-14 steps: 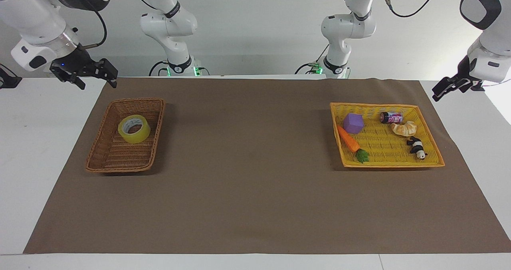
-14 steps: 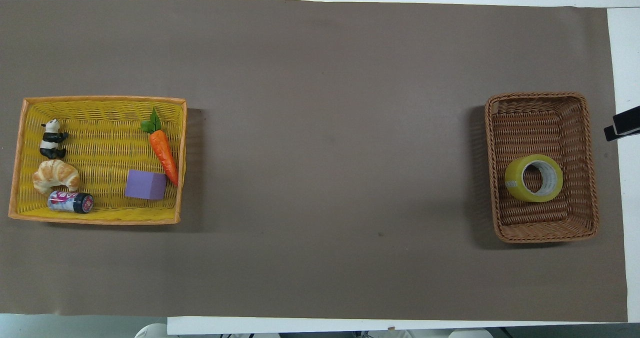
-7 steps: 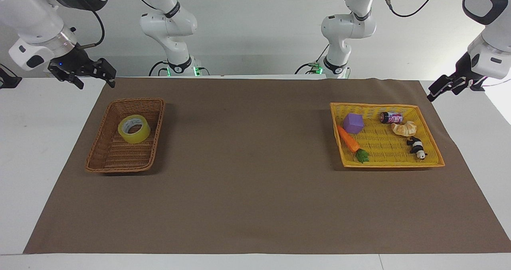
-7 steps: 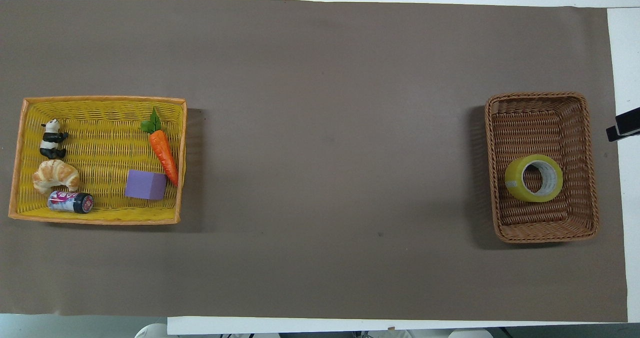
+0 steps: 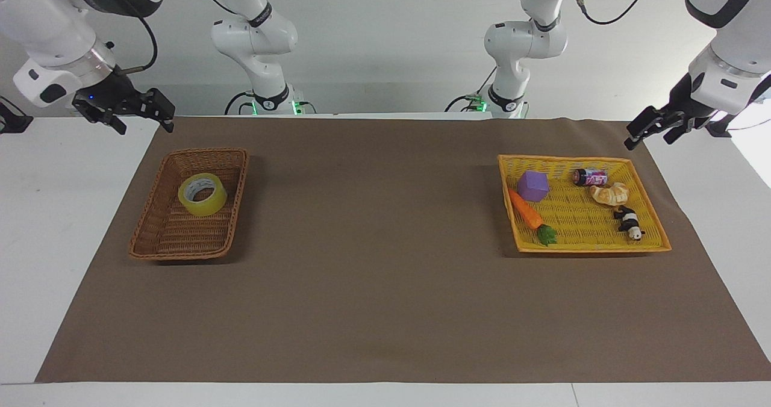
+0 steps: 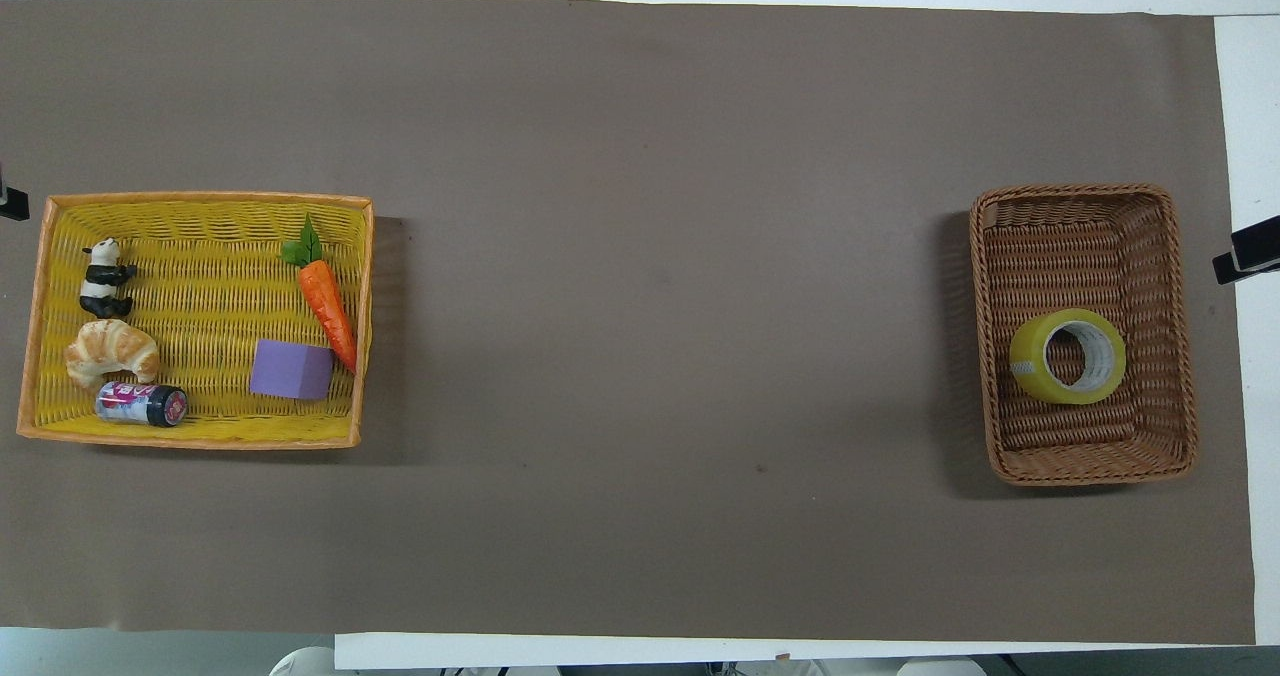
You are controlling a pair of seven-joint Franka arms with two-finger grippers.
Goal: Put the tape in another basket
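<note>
The tape (image 5: pixel 202 194), a yellow roll with a pale core, lies flat in the dark-brown wicker basket (image 5: pixel 158 239), in the half nearer to the robots; it also shows in the overhead view (image 6: pixel 1067 356), in the basket (image 6: pixel 1090 466). My right gripper (image 5: pixel 147 129) is open and empty, up in the air by that basket's corner nearest the robots; only its tip (image 6: pixel 1245 253) shows in the overhead view. My left gripper (image 5: pixel 647 142) is open and empty, in the air by the corner of the yellow-orange tray basket (image 5: pixel 593 247); its tip (image 6: pixel 10 203) just shows overhead.
The yellow-orange tray basket (image 6: pixel 190 441) at the left arm's end holds a purple block (image 5: pixel 533 185), a carrot (image 5: pixel 525 211), a small can (image 5: pixel 590 177), a croissant (image 5: pixel 609 193) and a panda figure (image 5: pixel 629 221). A brown mat (image 5: pixel 385 274) covers the table.
My left gripper has moved toward the yellow-orange tray basket and now enters the overhead view's edge. My right gripper has shifted only slightly. The tape has not moved.
</note>
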